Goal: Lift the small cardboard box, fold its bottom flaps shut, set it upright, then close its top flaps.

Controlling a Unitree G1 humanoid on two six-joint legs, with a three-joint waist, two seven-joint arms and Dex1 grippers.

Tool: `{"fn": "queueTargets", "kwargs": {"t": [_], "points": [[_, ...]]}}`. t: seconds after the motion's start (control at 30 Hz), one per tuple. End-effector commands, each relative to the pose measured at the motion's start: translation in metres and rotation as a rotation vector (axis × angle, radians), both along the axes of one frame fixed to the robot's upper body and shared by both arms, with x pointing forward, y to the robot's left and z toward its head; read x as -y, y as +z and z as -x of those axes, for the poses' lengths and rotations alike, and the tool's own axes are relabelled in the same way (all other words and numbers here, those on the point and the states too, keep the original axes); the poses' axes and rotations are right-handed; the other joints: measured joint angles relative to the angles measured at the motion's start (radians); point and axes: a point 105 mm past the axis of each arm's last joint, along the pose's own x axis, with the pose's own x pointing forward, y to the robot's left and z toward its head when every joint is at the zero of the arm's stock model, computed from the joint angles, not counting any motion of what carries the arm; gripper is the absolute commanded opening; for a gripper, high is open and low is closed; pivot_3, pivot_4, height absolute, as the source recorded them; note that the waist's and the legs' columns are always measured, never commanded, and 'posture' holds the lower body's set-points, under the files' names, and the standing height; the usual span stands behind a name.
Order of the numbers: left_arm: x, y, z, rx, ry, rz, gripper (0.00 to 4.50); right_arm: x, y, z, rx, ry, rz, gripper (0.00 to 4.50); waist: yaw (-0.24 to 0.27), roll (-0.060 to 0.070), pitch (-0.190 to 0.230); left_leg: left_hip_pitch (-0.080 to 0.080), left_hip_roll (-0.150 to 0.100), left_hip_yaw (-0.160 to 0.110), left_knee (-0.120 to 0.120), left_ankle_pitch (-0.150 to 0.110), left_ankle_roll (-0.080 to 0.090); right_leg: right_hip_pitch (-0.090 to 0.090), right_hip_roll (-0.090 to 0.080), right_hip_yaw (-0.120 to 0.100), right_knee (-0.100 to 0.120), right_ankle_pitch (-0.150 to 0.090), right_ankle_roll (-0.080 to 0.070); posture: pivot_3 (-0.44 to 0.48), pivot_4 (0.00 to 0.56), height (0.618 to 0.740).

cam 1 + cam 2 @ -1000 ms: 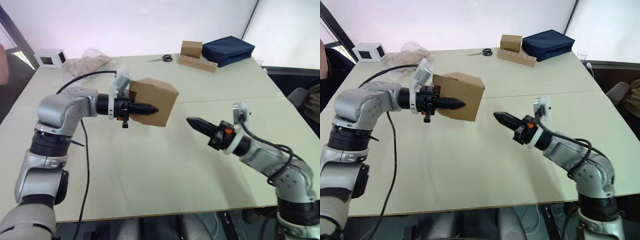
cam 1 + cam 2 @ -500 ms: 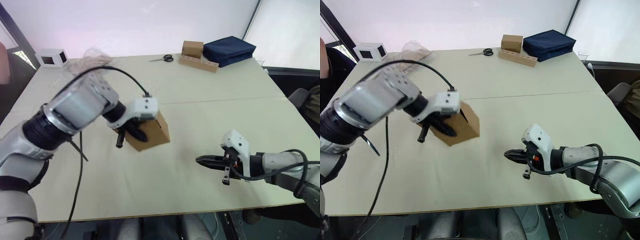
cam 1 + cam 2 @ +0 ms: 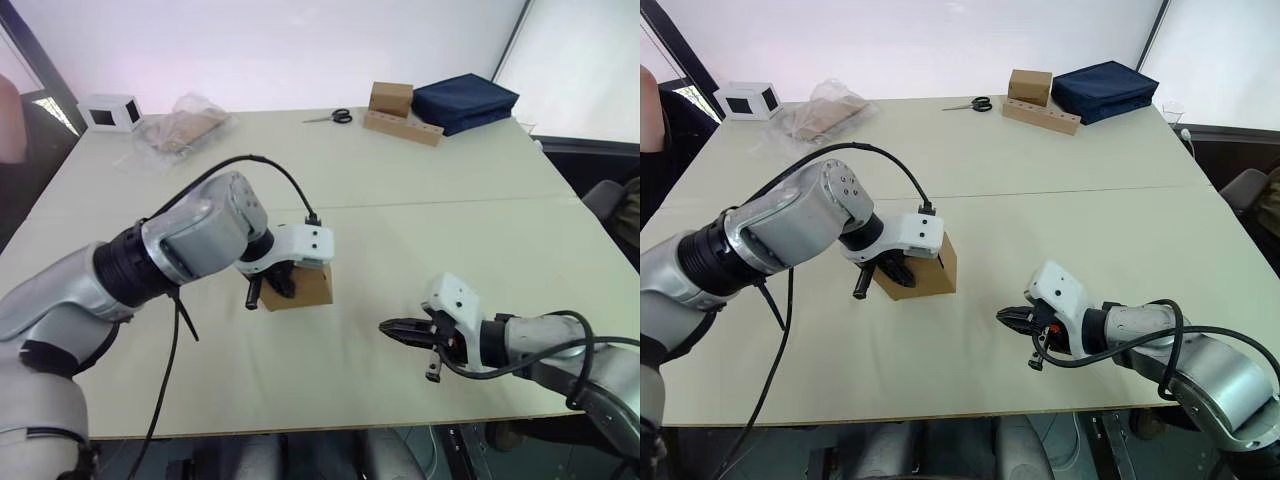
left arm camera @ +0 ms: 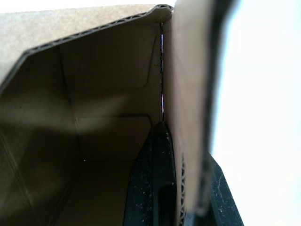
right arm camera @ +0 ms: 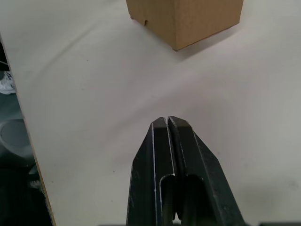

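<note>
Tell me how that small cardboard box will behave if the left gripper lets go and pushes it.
The cardboard box looks empty inside, so it is probably light and would slide on the smooth table. The left gripper pinches one thin corrugated wall, which may flex. Resting flat, it seems unlikely to roll.

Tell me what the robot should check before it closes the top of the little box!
1. Small cardboard box sitting on the table: ok.
2. Left claw pinching one box wall, one finger inside: ok.
3. Right claw shut and apart from the box, free to help: ok.
4. Bottom flaps folded shut: cannot tell, they face the table.
5. Top flaps ready to fold: cannot tell, the left arm hides them.
6. Scissors and other clutter far from the box: ok.
</note>
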Motion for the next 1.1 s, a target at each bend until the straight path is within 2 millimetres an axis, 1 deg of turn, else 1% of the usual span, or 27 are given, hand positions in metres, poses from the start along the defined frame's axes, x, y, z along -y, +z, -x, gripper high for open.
{"fn": "queueTargets", "kwargs": {"t": [0.03,0.17,0.3,0.37,0.4,0.5,0.57,0.63,0.73,0.8,0.9,0.97,1.03,1.1], "points": [[0.002,0.007,0.010,0.013,-0.026,0.006,0.00,-0.003,0.006,-0.002,0.054,0.010,-0.013,0.01,-0.002,0.000,0.000,0.000,0.000,0.000,0.000,0.000,0.000,0.000,0.000,0.000,0.000,0.000,0.000,0.000,0.150,0.740],[0.000,-0.001,0.012,0.047,-0.057,-0.016,0.00,-0.002,0.005,-0.006,0.061,0.005,-0.013,0.01,-0.003,0.000,0.000,0.000,0.000,0.000,0.000,0.000,0.000,0.000,0.000,0.000,0.000,0.000,0.000,0.000,0.150,0.740],[0.004,-0.006,0.020,0.008,-0.052,-0.007,0.00,-0.001,0.004,-0.008,0.064,0.004,-0.010,0.01,-0.001,0.000,0.000,0.000,0.000,0.000,0.000,0.000,0.000,0.000,0.000,0.000,0.000,0.000,0.000,0.000,0.150,0.740],[0.007,-0.007,0.021,0.010,-0.049,0.001,0.56,-0.001,0.004,-0.009,0.063,0.005,-0.009,0.00,0.001,0.000,0.000,0.000,0.000,0.000,0.000,0.000,0.000,0.000,0.000,0.000,0.000,0.000,0.000,0.000,0.150,0.740],[0.008,-0.006,0.020,0.015,-0.045,0.003,0.77,-0.001,0.003,-0.009,0.062,0.005,-0.009,0.00,0.003,0.000,0.000,0.000,0.000,0.000,0.001,0.000,0.000,0.000,0.000,0.000,0.000,0.000,0.000,0.000,0.150,0.740],[0.010,-0.004,0.020,0.006,-0.032,0.014,2.04,-0.001,0.003,-0.009,0.060,0.004,-0.009,0.00,0.010,0.000,0.000,0.000,0.000,0.000,0.001,0.000,0.000,0.000,0.000,0.000,0.001,0.000,0.000,0.000,0.150,0.740],[0.012,-0.001,0.022,-0.016,-0.015,0.027,2.96,0.001,0.002,-0.010,0.057,0.001,-0.008,0.00,0.013,0.000,0.000,0.000,0.000,0.000,0.001,0.000,0.000,0.000,0.000,0.000,0.001,0.000,0.000,0.000,0.150,0.740],[0.015,0.008,0.021,-0.038,0.019,0.059,3.65,0.003,0.002,-0.010,0.053,-0.001,-0.009,0.00,0.014,0.000,0.000,0.000,0.000,0.000,0.001,0.000,0.000,0.000,0.000,0.000,0.001,0.000,0.000,0.000,0.150,0.740],[0.024,0.032,0.016,-0.086,0.094,0.152,3.65,0.007,0.003,-0.013,0.052,-0.003,-0.014,0.00,0.019,0.000,0.000,0.000,0.000,0.000,0.002,0.000,0.000,0.000,0.000,0.000,0.001,0.000,0.000,0.000,0.150,0.740],[0.027,0.044,0.015,-0.124,0.121,0.205,3.65,0.008,0.004,-0.015,0.056,-0.003,-0.018,0.00,0.017,0.000,0.000,0.000,0.000,0.000,0.002,0.000,0.000,0.001,0.000,0.000,0.001,0.000,0.000,0.000,0.150,0.740],[0.029,0.063,0.023,-0.257,0.168,0.298,3.65,0.008,0.008,-0.019,0.063,0.002,-0.041,0.00,0.011,0.000,0.000,0.000,0.000,0.000,0.002,0.000,0.001,0.000,0.000,0.000,0.001,0.000,0.000,0.000,0.150,0.740],[0.027,0.079,0.022,-0.299,0.181,0.397,3.65,0.008,0.014,-0.023,0.068,0.004,-0.085,0.00,0.008,0.000,0.000,0.001,0.000,0.000,0.001,0.000,0.001,0.000,0.000,0.000,0.001,0.000,0.000,0.000,0.150,0.740],[0.024,0.098,0.016,-0.322,0.212,0.521,3.65,0.008,0.022,-0.026,0.078,0.004,-0.138,0.00,0.005,0.000,0.000,0.001,0.000,0.000,0.001,0.000,0.001,0.000,0.001,0.000,0.002,0.000,0.000,0.000,0.150,0.740],[0.016,0.113,0.002,-0.275,0.249,0.642,3.65,0.007,0.029,-0.031,0.097,-0.002,-0.179,0.00,0.002,0.001,0.000,0.001,0.000,0.000,0.001,0.000,0.001,0.000,0.000,0.000,0.002,0.000,0.000,0.000,0.150,0.740]]}}
